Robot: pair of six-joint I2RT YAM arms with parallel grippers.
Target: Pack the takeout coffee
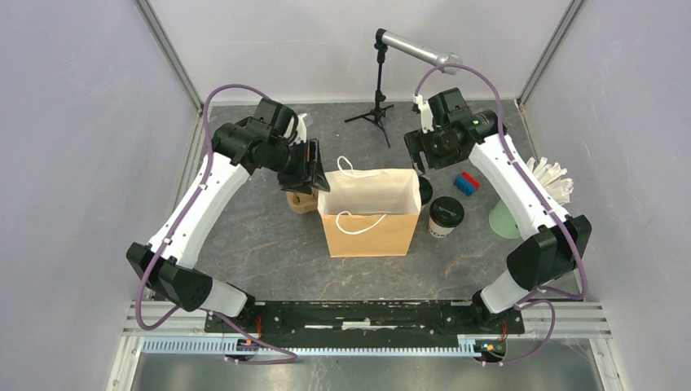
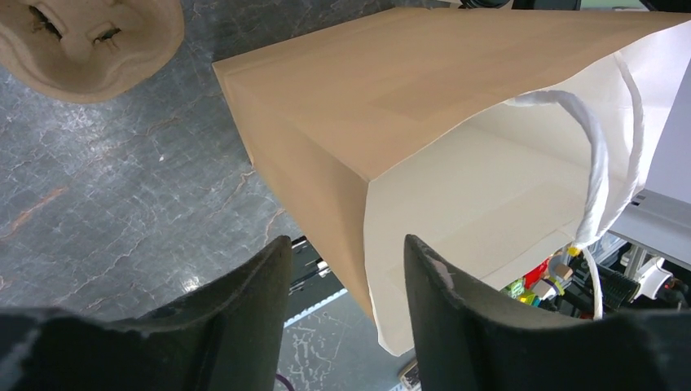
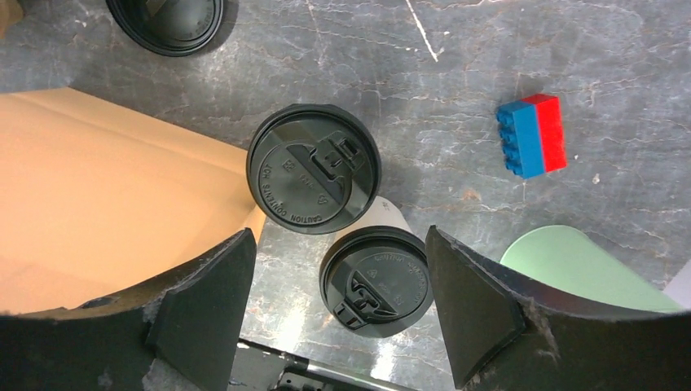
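Two white coffee cups with black lids stand right of the open paper bag [image 1: 371,216]: one [image 1: 446,216] in the open, one [image 1: 424,189] against the bag's right side. In the right wrist view they are the near cup [image 3: 376,281] and the far cup [image 3: 314,169]; a third black lid [image 3: 167,20] shows at the top left. My right gripper [image 1: 420,159] [image 3: 338,236] is open and empty above these cups. My left gripper [image 1: 316,175] [image 2: 346,240] is open, and the bag's left rim [image 2: 367,98] shows between its fingers.
A brown moulded carrier [image 1: 301,201] [image 2: 90,41] lies left of the bag. A pale green cup [image 1: 505,220] [image 3: 570,261] of white straws [image 1: 550,179] stands at the right. A red and blue brick [image 1: 467,183] [image 3: 531,134] lies near it. A microphone stand [image 1: 379,98] is at the back.
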